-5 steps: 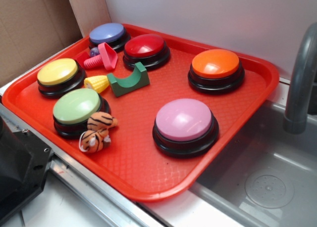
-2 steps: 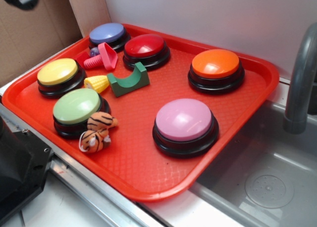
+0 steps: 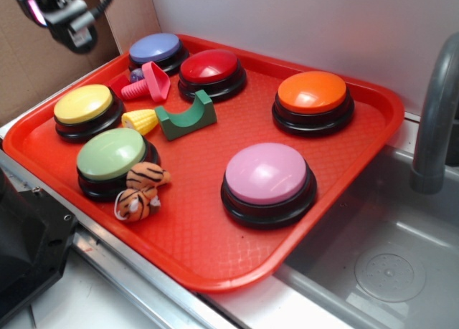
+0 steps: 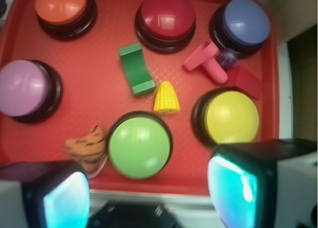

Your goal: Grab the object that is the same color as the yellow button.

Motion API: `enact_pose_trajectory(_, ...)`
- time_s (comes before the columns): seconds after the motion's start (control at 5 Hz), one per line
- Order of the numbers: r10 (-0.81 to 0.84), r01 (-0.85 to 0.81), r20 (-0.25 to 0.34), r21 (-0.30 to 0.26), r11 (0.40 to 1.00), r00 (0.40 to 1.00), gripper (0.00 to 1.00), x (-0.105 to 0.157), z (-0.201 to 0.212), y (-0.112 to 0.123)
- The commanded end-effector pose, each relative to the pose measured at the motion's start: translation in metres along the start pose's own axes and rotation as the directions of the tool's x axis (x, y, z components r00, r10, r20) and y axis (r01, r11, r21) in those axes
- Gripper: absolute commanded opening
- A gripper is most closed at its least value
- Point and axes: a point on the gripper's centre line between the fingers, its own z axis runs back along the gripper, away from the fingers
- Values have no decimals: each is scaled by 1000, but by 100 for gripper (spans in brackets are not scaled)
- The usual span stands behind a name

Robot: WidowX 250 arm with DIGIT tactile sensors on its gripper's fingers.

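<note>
- Gripper high above the near edge of the red tray; in the exterior view it shows only at the top left corner. Fingers spread wide apart, nothing between them, touching nothing.
- Yellow corn cob lies on the tray floor, tip pointing to 12 o'clock in the wrist view.
- Yellow button sits at about 3 o'clock of the corn, just beside it.
- Green button at about 7 o'clock of the corn, near.
- Green arch block at about 11 o'clock of the corn, just beside it; cannot tell if they touch.
- Tiger toy against the green button's 9 o'clock side.
- Pink screw toy and a small purple ball lie between the yellow and blue button.
- Red button, orange button and pink button stand well apart from the corn.
</note>
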Motion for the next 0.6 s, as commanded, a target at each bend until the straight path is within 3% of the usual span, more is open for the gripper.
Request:
enact_pose_trajectory(0.0, -69, 68, 26, 39, 997, 997, 100, 21, -51, 27)
enact_pose_trajectory(0.4, -111, 113, -24, 71, 991, 994, 100, 30, -84, 30)
